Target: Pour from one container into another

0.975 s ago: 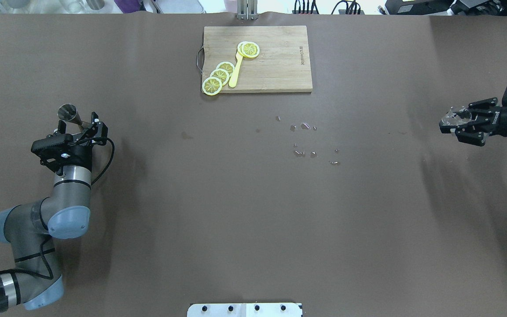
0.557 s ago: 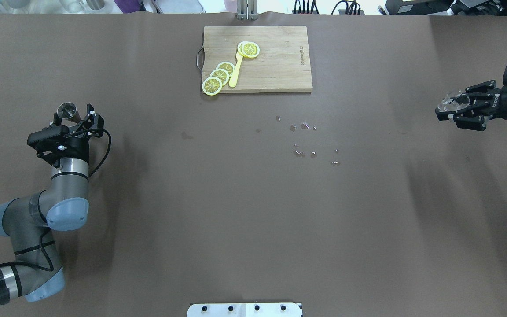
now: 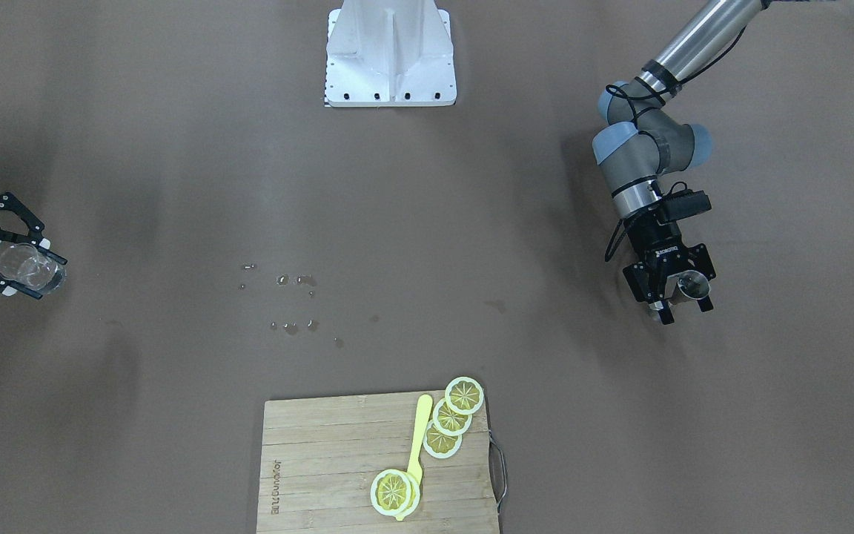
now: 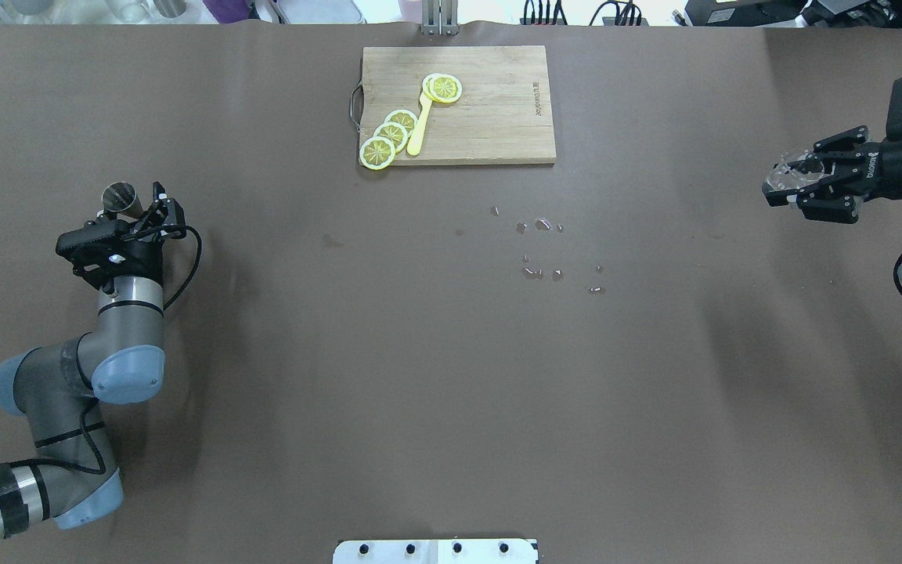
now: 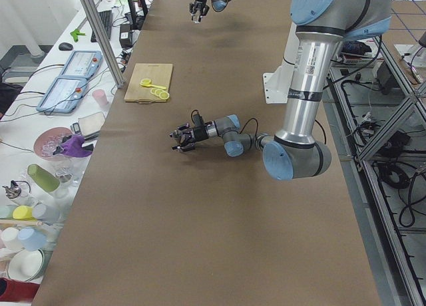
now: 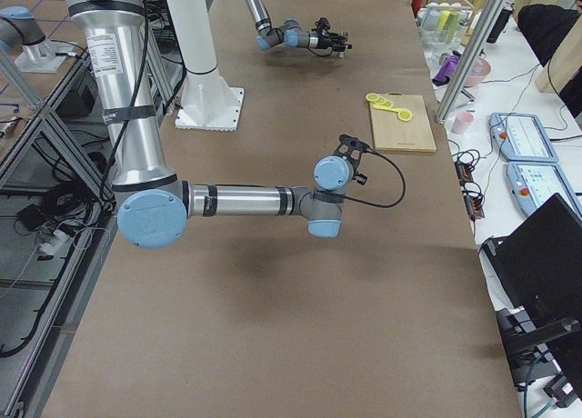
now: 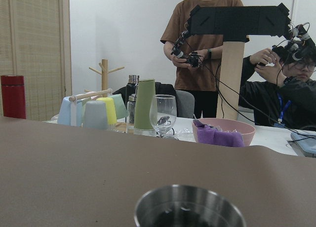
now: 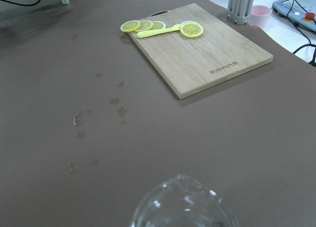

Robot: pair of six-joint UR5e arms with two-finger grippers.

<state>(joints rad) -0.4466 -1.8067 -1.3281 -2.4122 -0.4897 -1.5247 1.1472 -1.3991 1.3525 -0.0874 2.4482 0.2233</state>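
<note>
My left gripper [image 4: 133, 205] is closing on a small steel cup [image 4: 121, 197], standing on the table at the left side. In the front-facing view that cup [image 3: 689, 285] opens upward between the fingers, and its rim [image 7: 190, 207] fills the bottom of the left wrist view. My right gripper [image 4: 794, 182] is shut on a clear glass pitcher [image 4: 782, 174] at the far right, raised off the table. The same pitcher [image 3: 18, 265] shows at the left edge of the front-facing view, and its spouted rim [image 8: 181, 207] in the right wrist view. The two containers are far apart.
A wooden cutting board [image 4: 498, 117] at the table's far middle carries lemon slices [image 4: 390, 137] and a yellow utensil [image 4: 420, 125]. Small water drops [image 4: 541, 249] lie on the brown cover in front of it. A white base plate [image 4: 435, 551] sits at the near edge.
The right gripper has carried the glass pitcher away from the robot and slightly inward. The left arm has shifted a little with the steel cup not yet gripped.
</note>
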